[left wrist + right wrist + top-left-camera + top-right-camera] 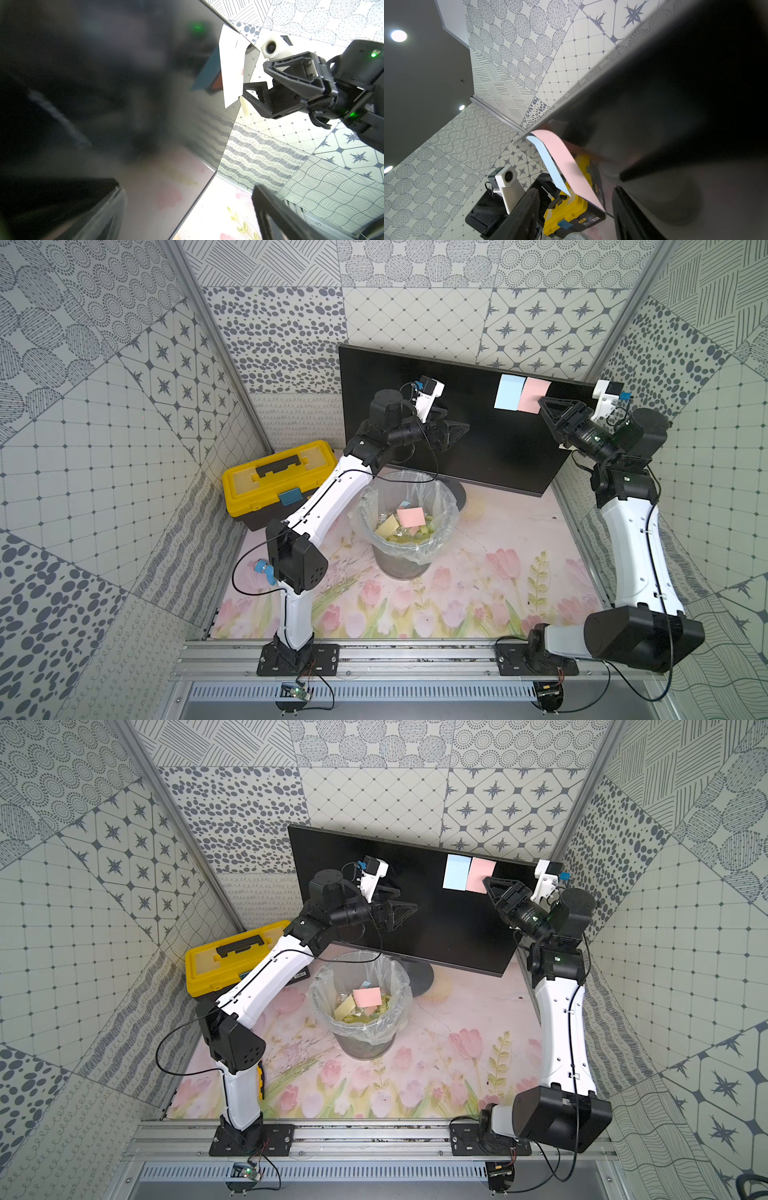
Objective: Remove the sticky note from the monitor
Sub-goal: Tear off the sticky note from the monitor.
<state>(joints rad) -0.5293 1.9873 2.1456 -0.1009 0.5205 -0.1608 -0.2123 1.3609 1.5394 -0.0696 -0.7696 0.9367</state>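
Monitor [415,414] screen: glossy black and smooth. In the left wrist view it mirrors the wall pattern and mat colours.
Pink sticky note [536,394], blue sticky note [510,391]: thin matt paper, no sheen. The pink one bends like light stock in the right wrist view.
Toolbox [245,485]: hard yellow plastic, semi-gloss. Lid panels are translucent, handle matt black.
Bin liner [415,553]: thin clear plastic film, crinkled, shiny at the folds.
Table mat [478,585]: smooth printed surface, low sheen.
Walls [124,448]: matt printed panels.
Front rail [415,659]: bare brushed metal — aluminium by look.
Left arm [328,493], right arm [636,547]: smooth white plastic shells, slightly glossy — joint housings matt black.
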